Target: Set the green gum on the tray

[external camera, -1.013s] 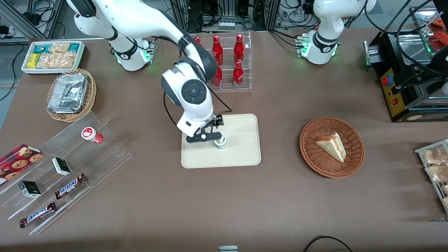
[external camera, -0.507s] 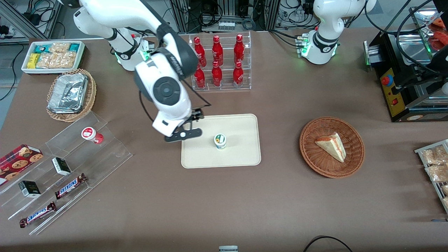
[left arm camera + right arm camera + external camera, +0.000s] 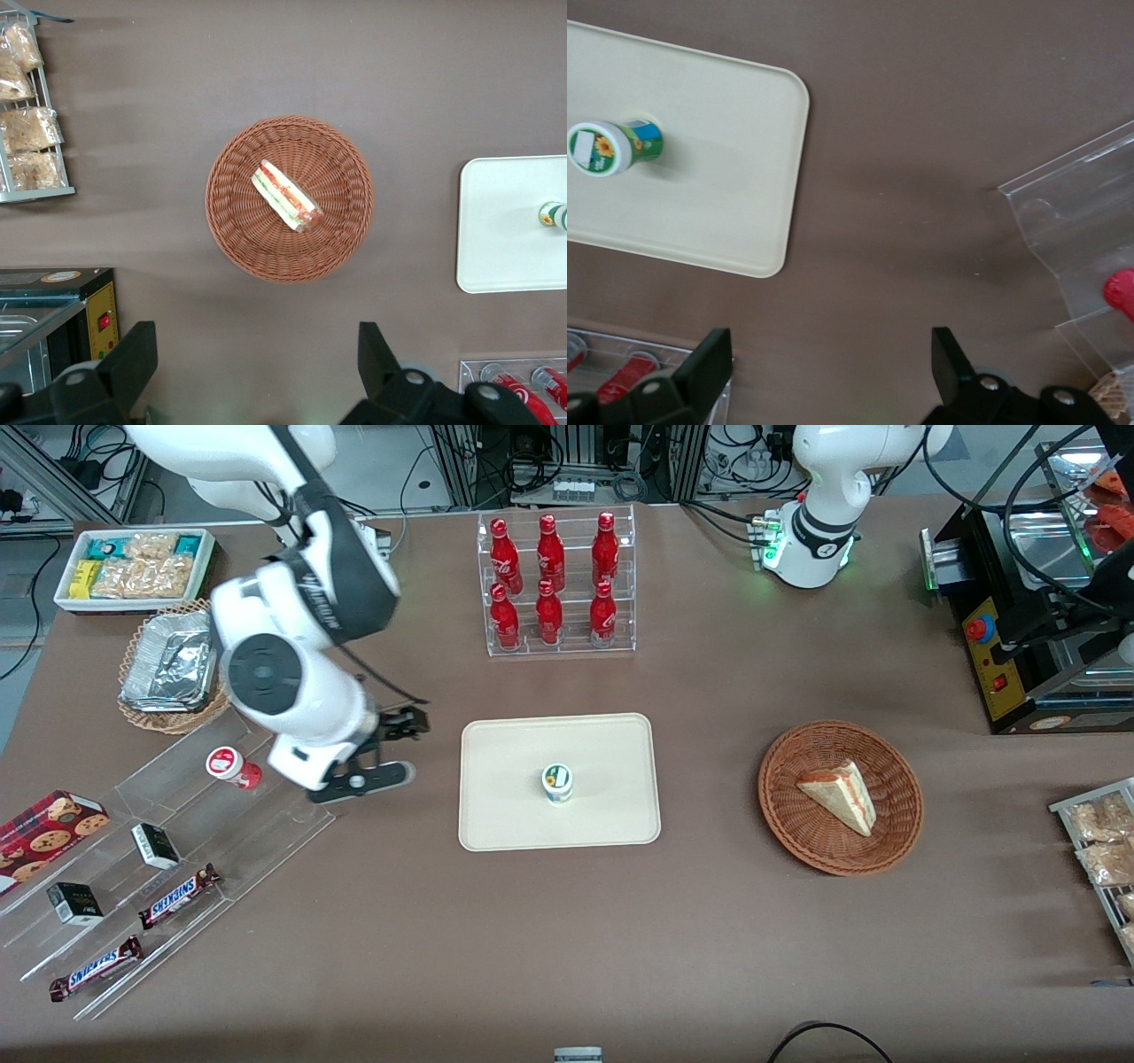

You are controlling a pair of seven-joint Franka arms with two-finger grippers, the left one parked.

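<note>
A clear acrylic stepped display stand sits toward the working arm's end of the matte brown worktop; on its steps lie glossy wrapped chocolate bars and a small red bottle with a red-and-white round lid. Just beside that stand, above bare worktop, hangs the right arm's black two-finger gripper, its jaws spread wide apart and holding nothing; it is well apart from the tray. Next comes the large flat cream-beige rectangular tray with rounded corners and a low raised rim, smooth and plain. The green gum, a small cylindrical bottle with a white-and-green round lid, stands upright on the tray near its middle; the right wrist view shows the gum with a small flower printed on the lid. Farther from the front camera than the tray, a clear rack carries shiny red bottles. Toward the parked arm's end, a round brown wicker basket holds a wedge-shaped sandwich
</note>
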